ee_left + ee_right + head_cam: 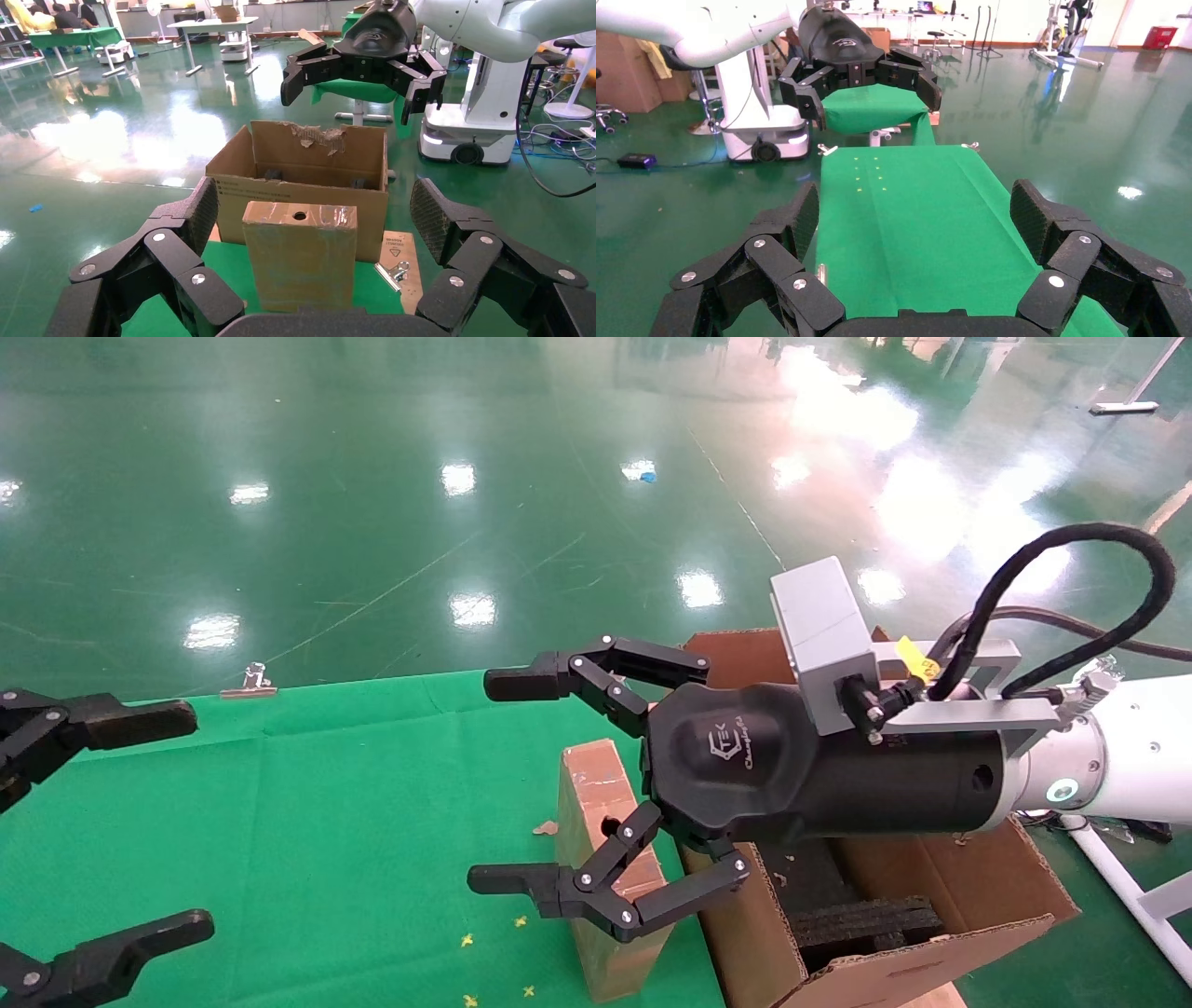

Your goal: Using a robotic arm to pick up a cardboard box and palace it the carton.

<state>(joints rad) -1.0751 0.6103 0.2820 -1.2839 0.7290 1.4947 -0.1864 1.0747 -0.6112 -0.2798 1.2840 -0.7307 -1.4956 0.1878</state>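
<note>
Hovering right pincer (498, 780), fingers spread, just above upright cardboard box (605, 859).

One cardboard box (605, 859), one carton (894, 896), several binder clips (250, 682) (396, 272), one green cloth (307, 822).

Brown box (596, 840) with pale worn patches, brown carton (894, 905) with black foam (866, 919) inside, green cloth (307, 840) with small yellow marks (466, 941), black gripper (521, 784), white arm (1131, 747), glossy green floor (372, 477)
</note>
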